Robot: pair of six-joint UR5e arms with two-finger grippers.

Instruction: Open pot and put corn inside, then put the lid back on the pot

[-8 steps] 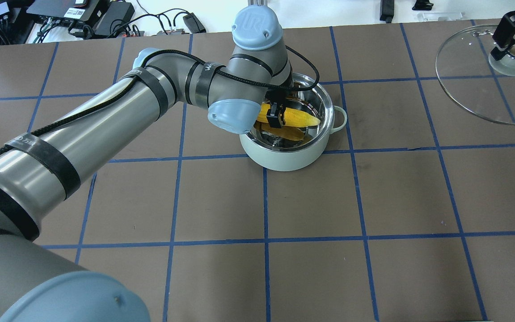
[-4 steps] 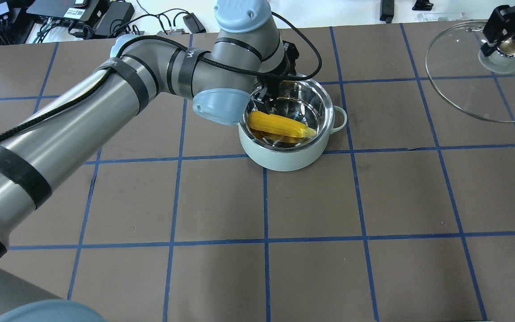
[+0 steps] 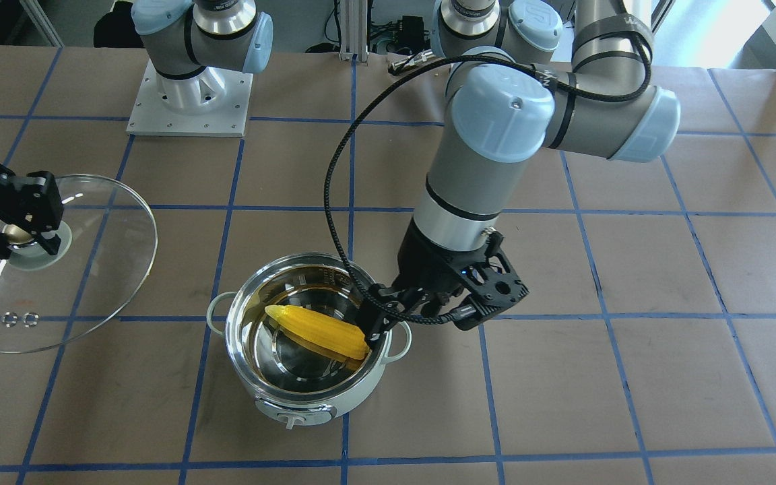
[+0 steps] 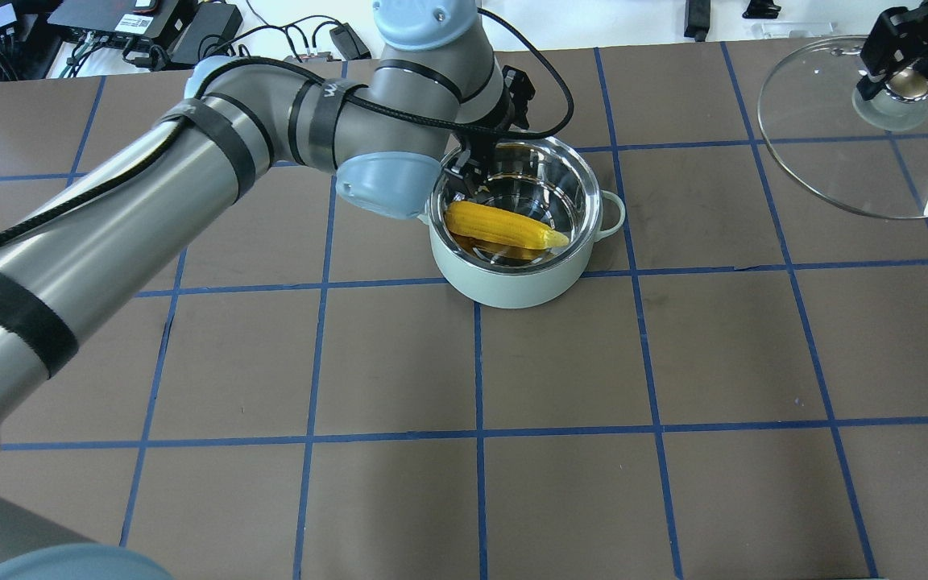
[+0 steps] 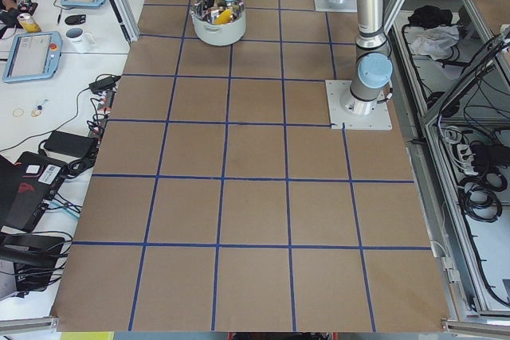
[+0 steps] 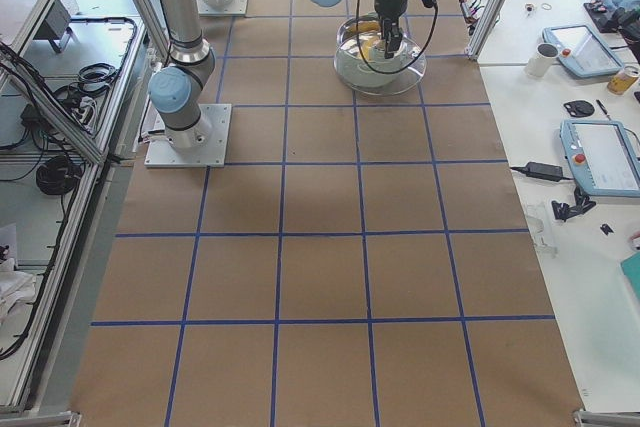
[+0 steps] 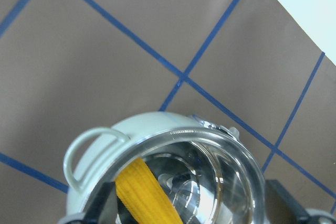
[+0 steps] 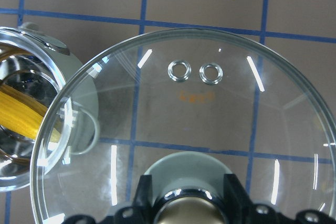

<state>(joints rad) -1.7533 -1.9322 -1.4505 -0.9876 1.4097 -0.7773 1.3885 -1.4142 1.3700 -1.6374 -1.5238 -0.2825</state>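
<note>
We found the task about two-thirds done. The pot [image 4: 512, 283] stood open towards the far side of the table [image 4: 673, 483], and the corn [image 4: 504, 225] lay loose inside it, slanted across the steel bottom with its pale tip toward the right. The left gripper [image 3: 378, 315] hung at the pot's far-left rim, jaws apart and holding nothing. The lid [image 4: 818, 145] was well apart from the pot, off at the far right, with the right gripper [image 4: 903, 80] clamped on its centre. What remained, by our reckoning, was for the left gripper to draw clear and for the right gripper to carry the lid across and seat it on the pot.
</note>
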